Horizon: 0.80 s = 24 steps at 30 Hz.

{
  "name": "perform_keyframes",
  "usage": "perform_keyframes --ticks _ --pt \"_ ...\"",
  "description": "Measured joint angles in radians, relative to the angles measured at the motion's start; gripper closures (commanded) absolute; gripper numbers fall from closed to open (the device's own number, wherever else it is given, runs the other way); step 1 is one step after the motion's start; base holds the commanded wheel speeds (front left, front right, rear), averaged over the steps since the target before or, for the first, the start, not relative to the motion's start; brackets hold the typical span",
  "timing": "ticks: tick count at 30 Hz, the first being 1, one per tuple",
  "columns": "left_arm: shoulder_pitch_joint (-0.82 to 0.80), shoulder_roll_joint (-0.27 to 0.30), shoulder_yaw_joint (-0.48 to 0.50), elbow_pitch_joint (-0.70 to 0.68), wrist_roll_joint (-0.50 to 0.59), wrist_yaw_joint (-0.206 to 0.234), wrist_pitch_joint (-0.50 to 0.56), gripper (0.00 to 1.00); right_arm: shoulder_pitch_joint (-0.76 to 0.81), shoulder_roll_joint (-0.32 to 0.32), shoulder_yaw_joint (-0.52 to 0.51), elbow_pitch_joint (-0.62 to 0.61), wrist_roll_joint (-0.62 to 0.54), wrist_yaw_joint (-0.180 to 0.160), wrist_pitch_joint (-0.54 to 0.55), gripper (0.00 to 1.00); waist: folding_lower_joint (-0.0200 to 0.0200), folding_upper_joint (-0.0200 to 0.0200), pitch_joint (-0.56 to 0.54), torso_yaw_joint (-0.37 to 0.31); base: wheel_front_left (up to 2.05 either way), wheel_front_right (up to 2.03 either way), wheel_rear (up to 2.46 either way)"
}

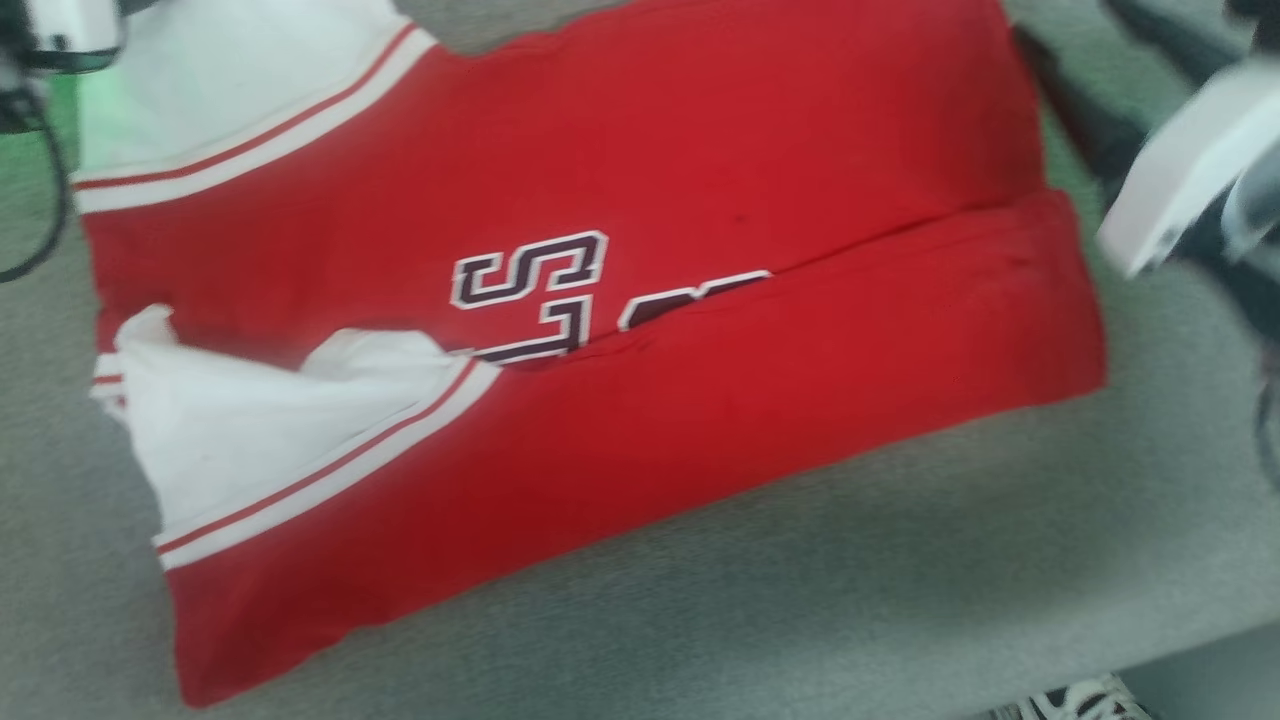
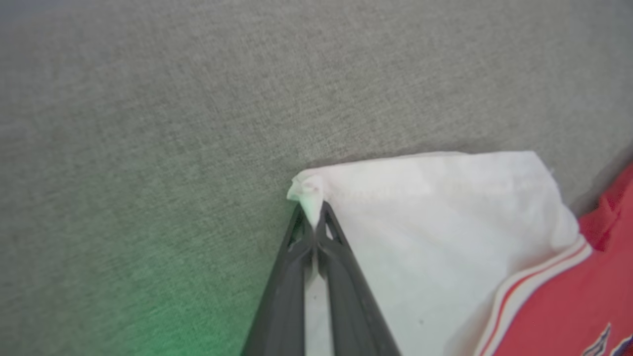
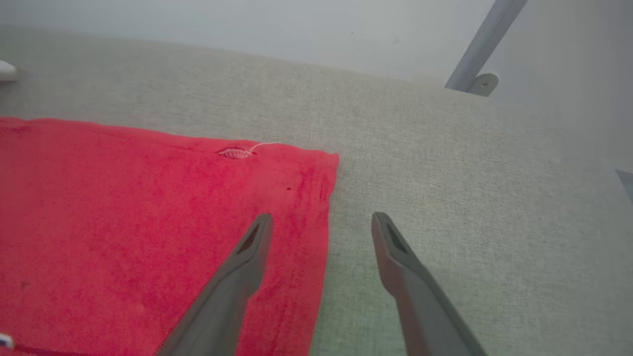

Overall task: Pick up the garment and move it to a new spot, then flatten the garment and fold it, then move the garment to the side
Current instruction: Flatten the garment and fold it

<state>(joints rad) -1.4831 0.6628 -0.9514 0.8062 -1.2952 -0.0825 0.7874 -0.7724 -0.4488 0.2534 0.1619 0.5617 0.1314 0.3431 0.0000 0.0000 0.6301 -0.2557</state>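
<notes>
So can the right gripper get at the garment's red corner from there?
Probably yes: the right gripper is open, straddling the edge of the garment just short of that corner, and nothing on the grey surface lies between.

Head camera looks steeply down from close above the garment (image 1: pixel 700 180), which spans much of the grey desk (image 1: pixel 900 560) in a blurred view. Left wrist camera sits low over the desk, sighting along the left gripper (image 2: pixel 314 217) to the garment's white corner (the same white panel lies at the head view's upper left). Right wrist camera faces across the desk toward a pale wall, along the right gripper (image 3: pixel 321 222), sharing the garment's red corner.
</notes>
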Motion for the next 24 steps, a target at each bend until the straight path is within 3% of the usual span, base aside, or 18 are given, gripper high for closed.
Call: perform_keyframes --ticks 7,12,18,19,20,21,24 --pt "-0.007 -0.068 -0.014 -0.028 -0.001 -0.037 -0.04 1.0 -0.244 -0.067 0.088 0.17 0.1 -0.001 0.302 0.0 0.0 0.0 0.022 0.084 0.0 0.0 0.0" --pt "-0.011 -0.098 -0.023 -0.047 -0.001 -0.043 -0.063 1.0 -0.318 -0.098 0.145 0.225 0.136 -0.001 0.451 0.0 0.0 0.0 0.035 0.127 0.0 0.0 0.0" --pt "-0.011 -0.11 -0.034 -0.077 -0.006 -0.045 -0.088 1.0 -0.346 -0.118 0.163 0.254 0.137 -0.001 0.486 0.0 0.0 0.0 0.041 0.153 0.0 0.0 0.0" --pt "-0.011 -0.11 -0.036 -0.084 -0.006 -0.045 -0.094 1.0 -0.348 -0.117 0.163 0.262 0.137 -0.001 0.476 0.55 0.0 0.0 0.043 0.156 0.0 0.0 0.0" --pt "-0.011 -0.11 -0.04 -0.091 -0.007 -0.045 -0.1 1.0 -0.352 -0.118 0.167 0.265 0.135 -0.001 0.473 0.94 0.0001 0.0 0.043 0.16 0.0 0.0 0.0" --pt "-0.009 -0.11 -0.043 -0.099 -0.007 -0.045 -0.11 1.0 -0.355 -0.119 0.171 0.269 0.134 -0.001 0.465 1.0 0.0 0.0 0.043 0.163 0.0 0.0 0.0" --pt "0.01 -0.109 -0.05 -0.127 -0.009 -0.045 -0.161 1.0 -0.352 -0.118 0.174 0.274 0.14 -0.001 0.416 1.0 0.0 0.0 0.031 0.17 0.0 0.0 0.0"
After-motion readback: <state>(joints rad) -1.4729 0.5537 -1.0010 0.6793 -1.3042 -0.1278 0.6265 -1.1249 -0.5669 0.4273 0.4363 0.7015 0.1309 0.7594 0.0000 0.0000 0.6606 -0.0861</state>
